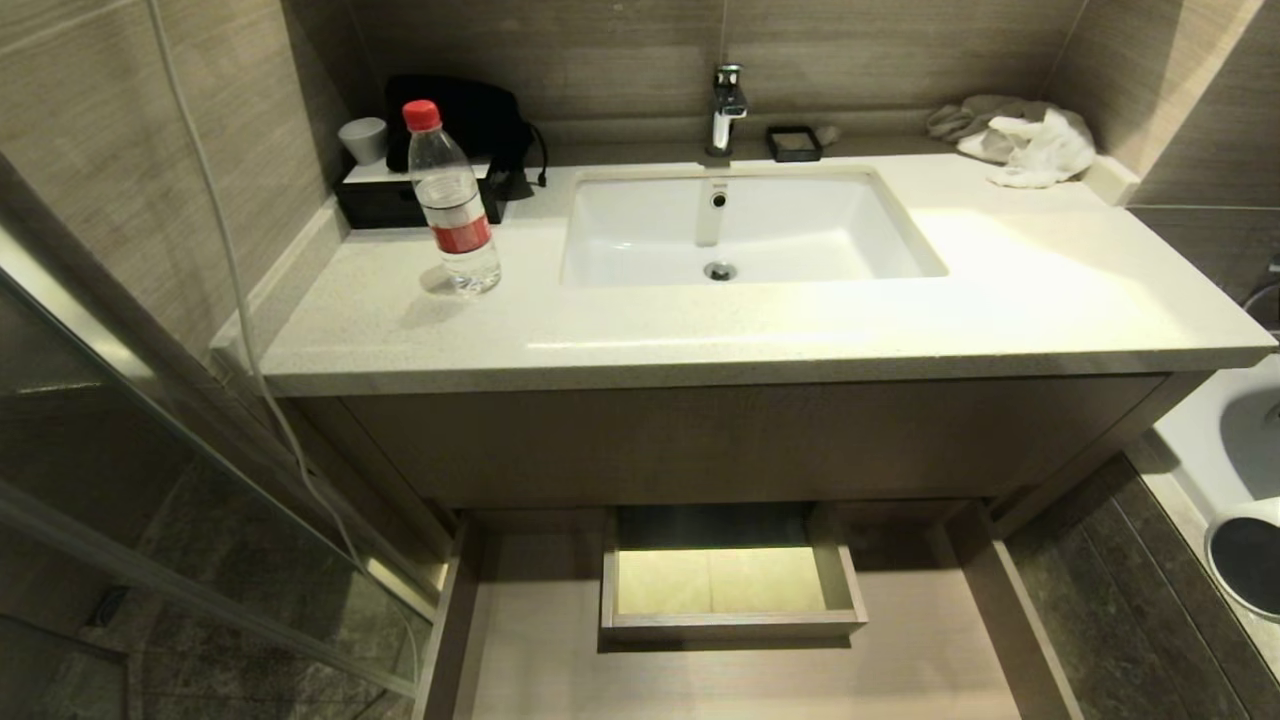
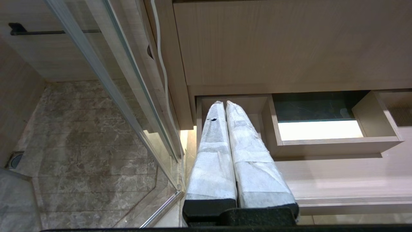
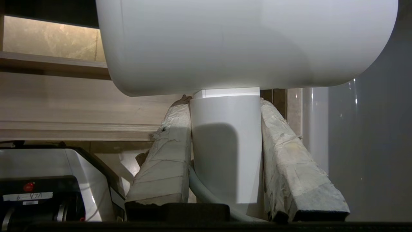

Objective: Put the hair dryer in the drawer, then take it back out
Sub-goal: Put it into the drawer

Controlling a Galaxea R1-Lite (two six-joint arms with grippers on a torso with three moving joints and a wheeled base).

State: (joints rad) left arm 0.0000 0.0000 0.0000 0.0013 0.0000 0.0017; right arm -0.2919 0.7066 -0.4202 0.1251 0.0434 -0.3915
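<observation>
between the padded fingers [image 3: 167,154] of the right gripper [image 3: 225,106], the hair dryer [image 3: 244,45] is pinched by its handle, its barrel lying crosswise above them. its nozzle end seems to poke into the head view's lower right. the drawer [image 1: 735,625] stands open; the left gripper [image 2: 225,104] hangs over it, jaws pressed together.

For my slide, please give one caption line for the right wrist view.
Right pincer clamped on the white hair dryer by its handle, barrel above the fingers, wood-grain drawer behind.

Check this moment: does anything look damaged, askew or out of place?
The wrapping on the right gripper's fingers is torn and frayed where they clamp the hair dryer's handle. A crumpled white cloth lies heaped at the counter's back right corner. The open drawer looks sound.
</observation>
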